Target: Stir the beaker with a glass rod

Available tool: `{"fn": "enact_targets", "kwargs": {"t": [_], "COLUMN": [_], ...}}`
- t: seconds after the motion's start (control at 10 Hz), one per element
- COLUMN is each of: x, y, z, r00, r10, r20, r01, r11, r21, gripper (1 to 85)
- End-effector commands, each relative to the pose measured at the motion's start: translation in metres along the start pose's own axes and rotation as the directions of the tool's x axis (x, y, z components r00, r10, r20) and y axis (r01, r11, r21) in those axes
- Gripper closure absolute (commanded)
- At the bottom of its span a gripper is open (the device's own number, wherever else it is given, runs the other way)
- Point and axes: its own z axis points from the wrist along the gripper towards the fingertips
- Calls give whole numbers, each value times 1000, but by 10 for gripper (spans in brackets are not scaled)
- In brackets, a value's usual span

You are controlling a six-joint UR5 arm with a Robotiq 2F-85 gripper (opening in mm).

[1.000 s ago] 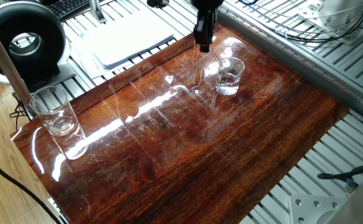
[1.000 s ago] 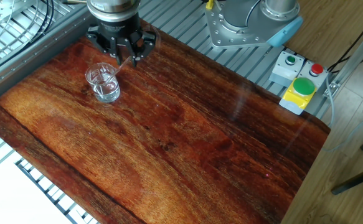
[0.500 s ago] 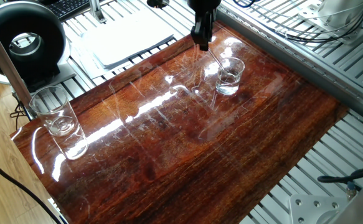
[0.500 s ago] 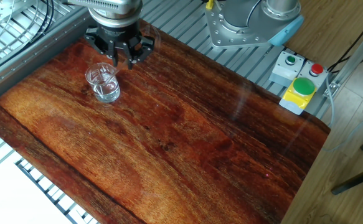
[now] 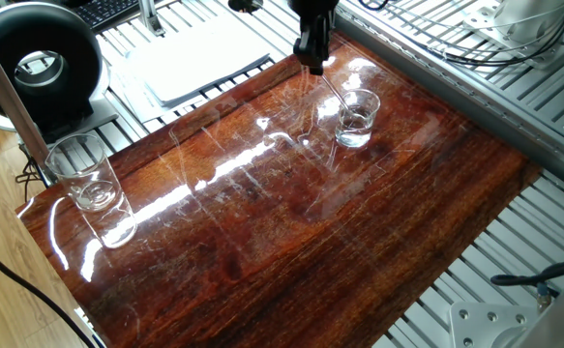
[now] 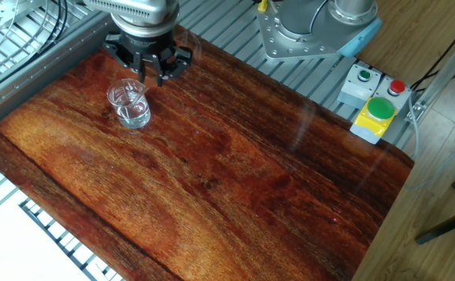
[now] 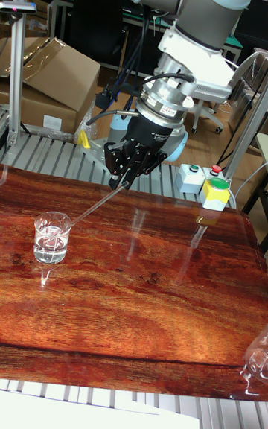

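Note:
The small clear beaker (image 5: 357,118) stands near the far right of the wooden board, with a little clear liquid in it. It also shows as the beaker (image 6: 129,104) and the beaker (image 7: 52,237) in the two other views. The thin glass rod (image 7: 87,211) slants from my gripper down into the beaker, its lower end inside the glass. My gripper (image 7: 123,183) is shut on the rod's upper end, up and to the side of the beaker. In the fixed views the gripper (image 5: 314,68) (image 6: 151,76) hangs just behind the beaker, and the rod (image 5: 332,93) is faint.
A taller glass tumbler (image 5: 83,172) stands at the board's left corner. A black round device (image 5: 35,63) and a white pad (image 5: 199,58) lie beyond the board. A box with a green button (image 6: 379,109) and the robot base (image 6: 313,27) sit at the far side.
My gripper has shifted a little away from the beaker with the rod's upper end, so the rod leans slightly differently. The beaker has stayed in place.

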Motion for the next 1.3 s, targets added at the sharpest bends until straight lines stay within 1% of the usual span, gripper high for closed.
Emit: {"fn": "enact_targets", "kwargs": {"t": [0.0, 0.1, 0.3, 0.5, 0.6, 0.7, 0.8, 1.2], "x": [-7, -11, -18, -19, -18, -18, -17, -16], "y": [6, 10, 14, 9, 5, -2, -6, -7], "z": [-2, -1, 1, 2, 3, 4, 5, 5], "r00": [999, 999, 998, 998, 999, 1000, 1000, 1000], "r10": [32, 48, 61, 51, 35, 8, -4, -10], "r20": [1, 4, 12, 20, 22, 23, 23, 22], "r01": [-32, -48, -61, -52, -35, -9, 3, 9], "r11": [999, 999, 998, 999, 999, 999, 998, 998], "r21": [-4, -10, -6, 7, 22, 46, 59, 61], "gripper": [530, 530, 530, 550, 560, 563, 563, 573]}}
